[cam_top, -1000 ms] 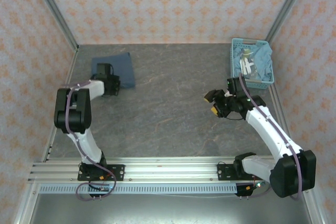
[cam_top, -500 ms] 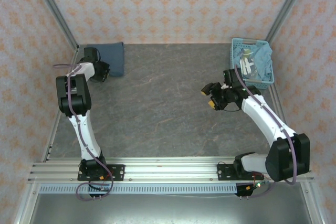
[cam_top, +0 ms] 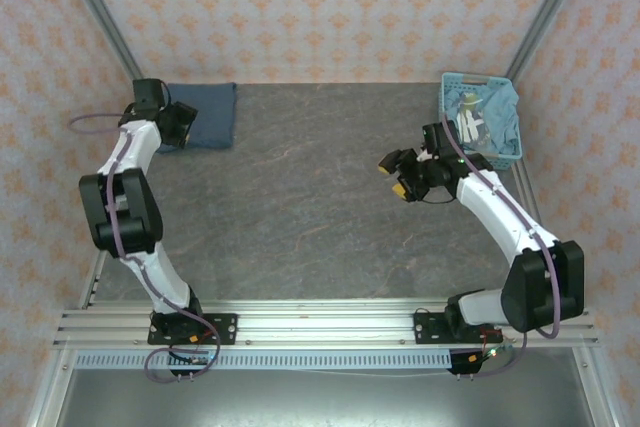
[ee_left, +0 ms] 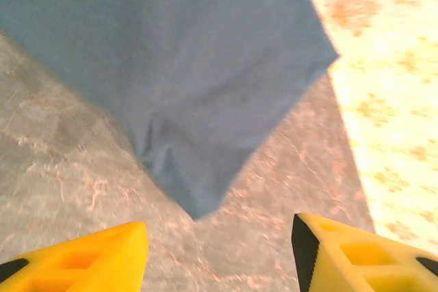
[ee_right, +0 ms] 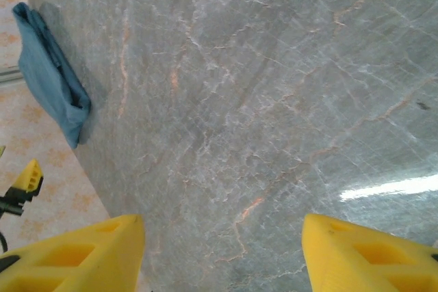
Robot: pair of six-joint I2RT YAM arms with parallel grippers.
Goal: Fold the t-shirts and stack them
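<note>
At the far left corner of the grey stone-look counter (cam_top: 310, 207) lies the dusty slate-blue cloth t-shirt (cam_top: 210, 112). It is folded flat, and its edge is near the wall. The left tool (ee_left: 219, 237) hangs just beside the near corner of this shirt. Its two yellow fingers (ee_left: 102, 251) are wide apart and nothing is in them. I think this shirt is done and is the start of the stack.

To do this step well, the left tool should lift away without catching the cloth. A snag would pull the fold open.

The right tool (cam_top: 398, 175) is over bare counter, well apart from the folded shirt. Its fingers are spread wide too, and it holds nothing.

Just to its right is the light-blue plastic lattice basket (cam_top: 447, 112) at the far right corner. Lighter teal-blue t-shirts (cam_top: 503, 119) are bunched up inside it, along with something white I cannot make out.

I think the right tool should get the next shirt. It should pinch only one, near the top of the heap, and lift it high over the basket wall so the basket does not tip.
</note>
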